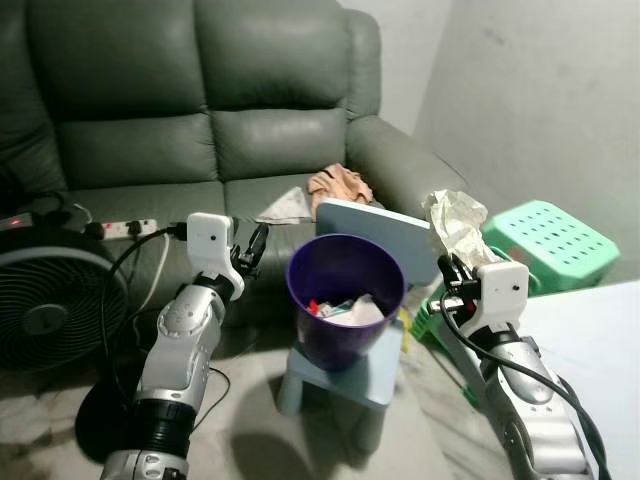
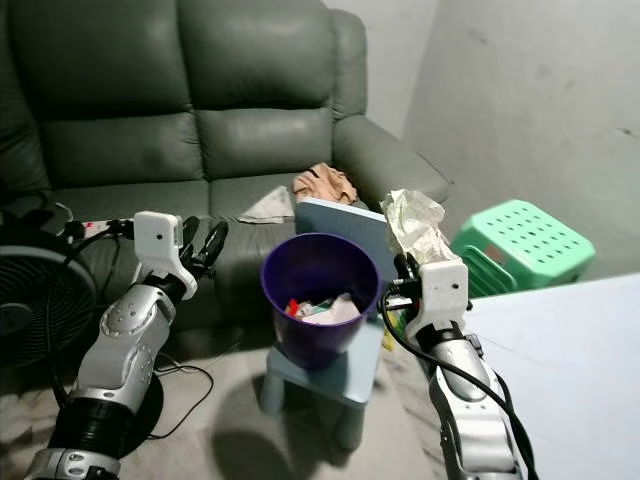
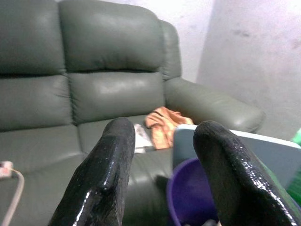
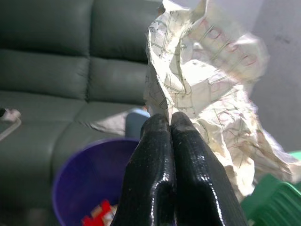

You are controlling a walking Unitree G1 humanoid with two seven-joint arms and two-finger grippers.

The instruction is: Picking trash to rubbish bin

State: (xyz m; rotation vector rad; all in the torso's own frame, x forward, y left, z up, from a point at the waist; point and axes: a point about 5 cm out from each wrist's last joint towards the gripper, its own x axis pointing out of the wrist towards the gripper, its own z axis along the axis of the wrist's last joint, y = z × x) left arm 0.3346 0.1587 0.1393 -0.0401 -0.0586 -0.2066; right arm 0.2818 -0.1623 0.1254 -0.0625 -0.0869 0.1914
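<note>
Right gripper point(image 4: 170, 123) pinches the crumpled paper point(image 1: 455, 225) right of centre, beside the purple bin point(image 1: 345, 298) — released here, it likely falls outside. Left gripper point(image 3: 162, 155) hangs open, mid-left.

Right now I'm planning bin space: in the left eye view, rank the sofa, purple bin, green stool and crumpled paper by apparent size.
1. Sofa
2. Purple bin
3. Green stool
4. Crumpled paper, held by the right gripper

Bin and stool look close.
</note>
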